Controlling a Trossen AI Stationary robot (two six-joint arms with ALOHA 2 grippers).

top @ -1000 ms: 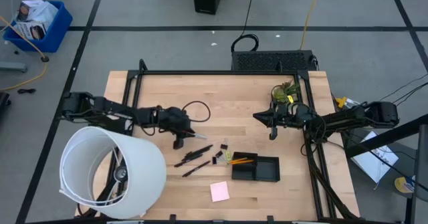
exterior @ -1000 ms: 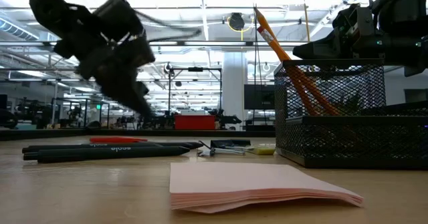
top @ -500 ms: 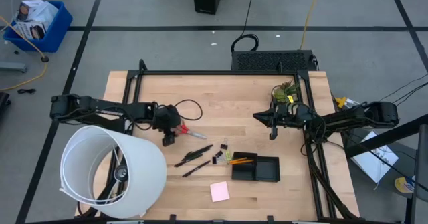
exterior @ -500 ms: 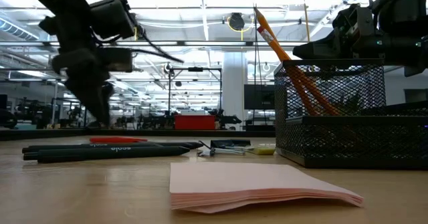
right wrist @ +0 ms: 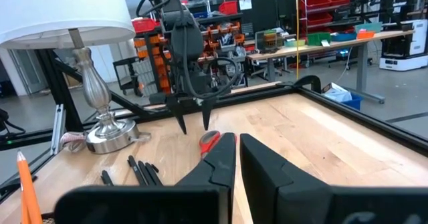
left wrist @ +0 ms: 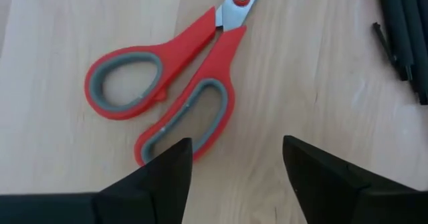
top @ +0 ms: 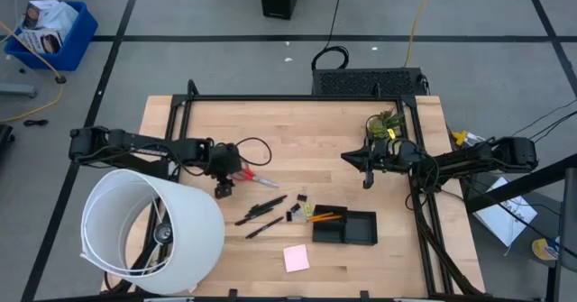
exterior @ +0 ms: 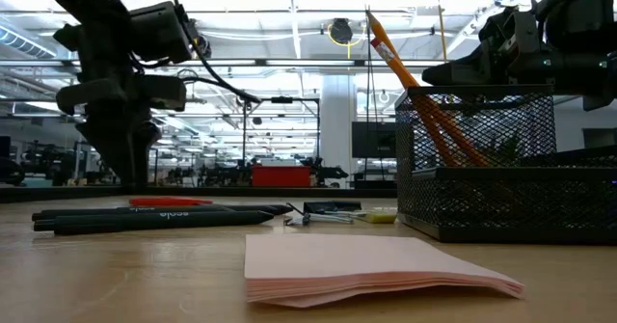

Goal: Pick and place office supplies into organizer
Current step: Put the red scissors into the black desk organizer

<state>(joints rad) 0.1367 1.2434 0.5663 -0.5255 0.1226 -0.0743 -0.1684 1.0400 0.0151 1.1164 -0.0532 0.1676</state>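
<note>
Red-handled scissors (left wrist: 175, 83) lie flat on the table (top: 297, 131), also seen in the high view (top: 254, 175). My left gripper (left wrist: 234, 162) stands open and pointing down just beside the handle loops (top: 223, 190), touching nothing. Black pens (top: 261, 210), small clips (top: 298, 199) and a pink pad (top: 296, 258) lie near the black organizer (top: 356, 230), which holds orange pencils (top: 323, 217). My right gripper (top: 367, 179) waits shut at mid-right, above the table.
A large white lampshade (top: 149, 230) on its lamp base (right wrist: 107, 132) fills the near left corner beside my left arm. A small green plant (top: 383, 122) stands at the far right. Bare wood lies between the two grippers and along the far edge.
My left gripper has drawn back toward the table's left edge, off the scissors' handles, and swung from a tilt to pointing more nearly straight down. Its fingers stand wider apart than a second ago. The scissors lie where they were, their red handles now uncovered.
</note>
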